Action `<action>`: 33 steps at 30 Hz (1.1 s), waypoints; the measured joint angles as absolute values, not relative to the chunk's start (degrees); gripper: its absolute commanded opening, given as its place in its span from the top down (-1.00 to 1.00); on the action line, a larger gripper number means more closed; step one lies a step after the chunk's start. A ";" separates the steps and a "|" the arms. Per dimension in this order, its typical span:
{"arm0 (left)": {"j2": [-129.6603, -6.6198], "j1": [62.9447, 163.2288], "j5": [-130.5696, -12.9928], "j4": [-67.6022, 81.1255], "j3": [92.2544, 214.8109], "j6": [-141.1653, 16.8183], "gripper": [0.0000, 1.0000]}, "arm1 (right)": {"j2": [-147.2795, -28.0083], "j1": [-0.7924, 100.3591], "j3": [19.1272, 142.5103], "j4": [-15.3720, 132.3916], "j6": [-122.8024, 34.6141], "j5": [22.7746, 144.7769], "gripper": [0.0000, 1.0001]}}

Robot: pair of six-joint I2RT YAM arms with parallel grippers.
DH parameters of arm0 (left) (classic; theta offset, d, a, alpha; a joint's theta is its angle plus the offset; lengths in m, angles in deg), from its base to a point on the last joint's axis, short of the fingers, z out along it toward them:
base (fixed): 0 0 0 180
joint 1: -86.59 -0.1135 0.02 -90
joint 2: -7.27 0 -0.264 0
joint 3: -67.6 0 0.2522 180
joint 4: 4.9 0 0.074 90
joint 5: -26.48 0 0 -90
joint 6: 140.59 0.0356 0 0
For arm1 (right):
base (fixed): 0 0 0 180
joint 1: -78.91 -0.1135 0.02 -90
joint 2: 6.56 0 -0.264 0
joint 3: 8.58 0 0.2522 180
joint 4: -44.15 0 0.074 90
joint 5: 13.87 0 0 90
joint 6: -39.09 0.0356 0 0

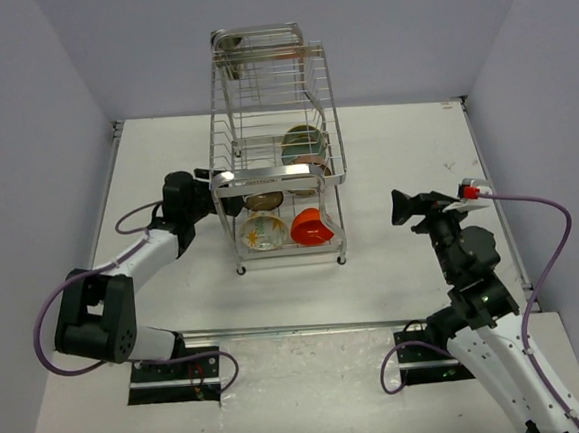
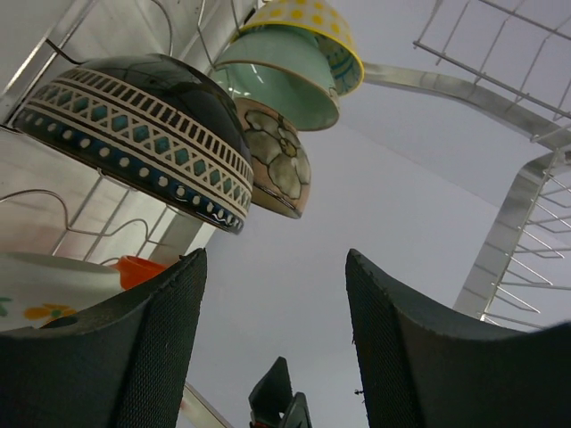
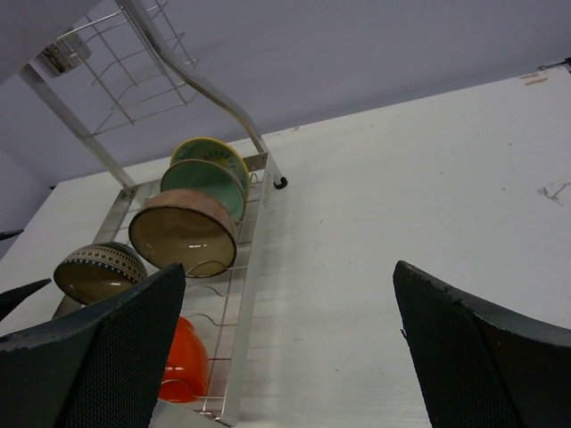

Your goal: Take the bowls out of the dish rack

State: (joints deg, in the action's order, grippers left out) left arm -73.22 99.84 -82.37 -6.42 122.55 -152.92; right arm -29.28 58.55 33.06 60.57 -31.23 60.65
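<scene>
Clearly, left gripper (image 2: 277,263) beside the dish rack (image 1: 277,180) and right gripper (image 3: 290,267) both gape empty.

No legible text, label or number anywhere.

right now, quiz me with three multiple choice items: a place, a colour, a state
1. Where is the left gripper? A beside the dish rack, on its left; B above its top tier; C by the right arm's base.
2. The bowl at the lower tier's near-right corner is: A blue; B orange-red; C black.
3. The right gripper is: A shut on a bowl; B shut, empty; C open, empty.
Answers: A, it is at the dish rack's left edge; B, bright behind the wire; C, jaws wide, only table between.
</scene>
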 measured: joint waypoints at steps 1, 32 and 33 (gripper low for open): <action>-73.48 99.87 -82.11 -6.07 122.55 -152.76 -0.31 | -29.28 58.55 33.04 60.40 -31.31 60.67 -0.98; -87.69 103.25 -81.34 -12.87 127.47 -154.95 0.30 | -27.56 58.55 31.18 58.01 -32.32 62.24 -0.98; -88.08 103.41 -81.52 -13.05 127.82 -155.17 0.31 | -27.56 58.55 31.18 57.88 -32.34 62.24 -0.98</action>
State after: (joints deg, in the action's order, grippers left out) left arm -88.08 103.41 -81.52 -13.05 127.82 -155.17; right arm -27.56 58.55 31.18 57.88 -32.34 62.24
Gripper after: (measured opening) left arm 0.379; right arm 0.990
